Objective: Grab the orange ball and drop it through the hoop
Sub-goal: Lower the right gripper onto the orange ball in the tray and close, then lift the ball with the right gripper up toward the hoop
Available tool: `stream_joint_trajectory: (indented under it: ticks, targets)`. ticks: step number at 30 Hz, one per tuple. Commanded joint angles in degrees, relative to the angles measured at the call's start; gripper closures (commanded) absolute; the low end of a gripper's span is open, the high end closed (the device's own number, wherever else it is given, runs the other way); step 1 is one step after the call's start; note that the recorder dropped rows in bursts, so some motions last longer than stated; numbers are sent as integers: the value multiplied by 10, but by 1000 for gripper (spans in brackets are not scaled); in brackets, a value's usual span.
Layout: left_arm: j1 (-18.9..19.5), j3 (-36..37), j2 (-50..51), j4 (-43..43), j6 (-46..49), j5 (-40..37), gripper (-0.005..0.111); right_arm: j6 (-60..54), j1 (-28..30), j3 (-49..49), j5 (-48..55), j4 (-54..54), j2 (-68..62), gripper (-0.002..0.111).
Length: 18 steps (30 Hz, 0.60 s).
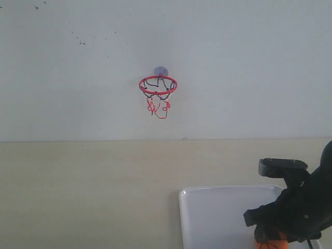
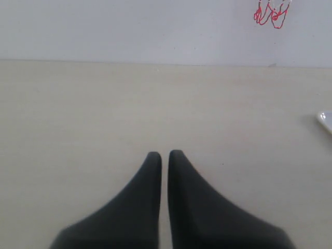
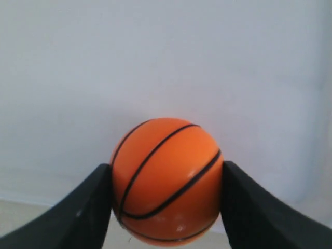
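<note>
The orange ball (image 3: 166, 179), with thin black seams, sits squeezed between the two black fingers of my right gripper (image 3: 167, 181), which is shut on it. In the exterior view only a sliver of the orange ball (image 1: 270, 242) shows under the right gripper (image 1: 271, 239), low over the white tray (image 1: 218, 212) at the bottom right. The hoop (image 1: 157, 85), a red ring with black-and-red net and a greyish suction cup, hangs on the wall, far up and left of the ball. My left gripper (image 2: 165, 154) is shut and empty over the beige table; the net's red strings (image 2: 270, 13) show at that view's edge.
The white tray's corner (image 2: 326, 119) shows at the edge of the left wrist view. A beige table (image 1: 88, 197) meets a pale wall (image 1: 78, 67). The right arm's black body (image 1: 303, 202) rises above the tray.
</note>
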State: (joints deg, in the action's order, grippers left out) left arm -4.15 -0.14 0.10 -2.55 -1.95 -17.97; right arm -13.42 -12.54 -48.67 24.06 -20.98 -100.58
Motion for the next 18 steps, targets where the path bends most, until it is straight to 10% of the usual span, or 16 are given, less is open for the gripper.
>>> stream_joint_trajectory:
  ticks: [1,18]
  targets:
    - [-4,1,-1,2,1,4,103,-3,-1,4,4,-7,-18,107]
    - [-4,1,-1,2,1,4,103,-41,-1,-94,-128,-59,45,108]
